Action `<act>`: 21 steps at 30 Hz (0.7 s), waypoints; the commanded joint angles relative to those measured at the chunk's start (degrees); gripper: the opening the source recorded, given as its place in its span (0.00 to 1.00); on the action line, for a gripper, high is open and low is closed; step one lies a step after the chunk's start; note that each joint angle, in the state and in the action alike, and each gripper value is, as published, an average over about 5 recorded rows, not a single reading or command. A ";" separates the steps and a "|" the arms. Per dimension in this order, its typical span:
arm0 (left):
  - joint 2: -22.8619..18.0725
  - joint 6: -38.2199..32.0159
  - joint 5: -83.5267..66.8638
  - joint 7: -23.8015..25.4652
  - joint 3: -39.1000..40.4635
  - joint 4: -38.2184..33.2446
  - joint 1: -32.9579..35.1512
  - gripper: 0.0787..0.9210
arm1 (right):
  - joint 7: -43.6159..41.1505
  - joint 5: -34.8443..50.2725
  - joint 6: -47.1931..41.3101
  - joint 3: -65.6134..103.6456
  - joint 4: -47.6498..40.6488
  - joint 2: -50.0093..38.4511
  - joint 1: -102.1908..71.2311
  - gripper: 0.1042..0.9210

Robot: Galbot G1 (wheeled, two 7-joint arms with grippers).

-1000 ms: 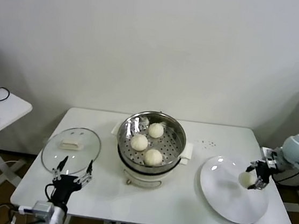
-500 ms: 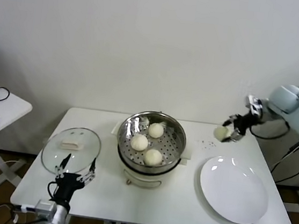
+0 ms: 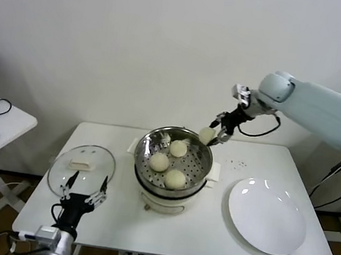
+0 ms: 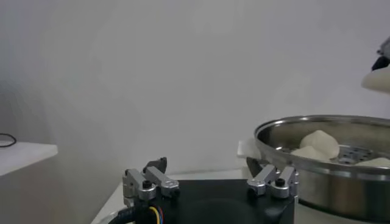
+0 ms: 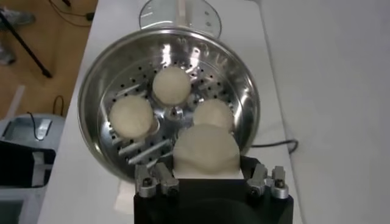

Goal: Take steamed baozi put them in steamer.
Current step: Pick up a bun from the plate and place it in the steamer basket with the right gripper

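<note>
Three cream-white dough buns (image 3: 168, 162) already sit in the round shiny stainless-steel steamer basket (image 3: 201, 168). Off the flat white plate (image 3: 266, 216) a second ago, the fourth bun (image 3: 206, 135) now hangs over the steamer's far rim, pinched by the right gripper (image 3: 217, 131); moving in, lowering and release remain. Parked near the table's front, the left gripper (image 3: 82, 199) has its fingers spread.

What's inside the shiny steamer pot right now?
Three baozi sit on the steamer's holey bottom. A fourth baozi is held above the rim by the right gripper. Whatever lies under the bottom is hidden.
</note>
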 commanded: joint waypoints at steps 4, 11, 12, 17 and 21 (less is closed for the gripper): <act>0.58 0.89 -0.29 -0.17 -0.10 -1.33 -1.12 0.88 | 1.28 5.43 -1.14 -4.94 -4.80 12.42 -3.11 0.73; 0.86 1.16 -0.58 -0.21 -0.24 -1.29 -1.59 0.88 | 1.23 2.52 -0.97 -6.31 -4.96 11.50 -5.44 0.73; 0.86 1.18 -0.59 -0.22 -0.22 -1.20 -1.66 0.88 | 1.21 2.07 -0.93 -6.37 -5.04 11.28 -5.74 0.73; 0.80 1.38 -0.65 -0.25 -0.03 -0.82 -2.10 0.88 | 1.14 0.41 -0.79 -6.53 -5.38 10.36 -6.79 0.73; 0.65 1.74 -0.65 -0.35 0.23 -0.75 -2.52 0.88 | 1.00 -0.41 -0.62 -6.54 -5.71 10.15 -7.13 0.73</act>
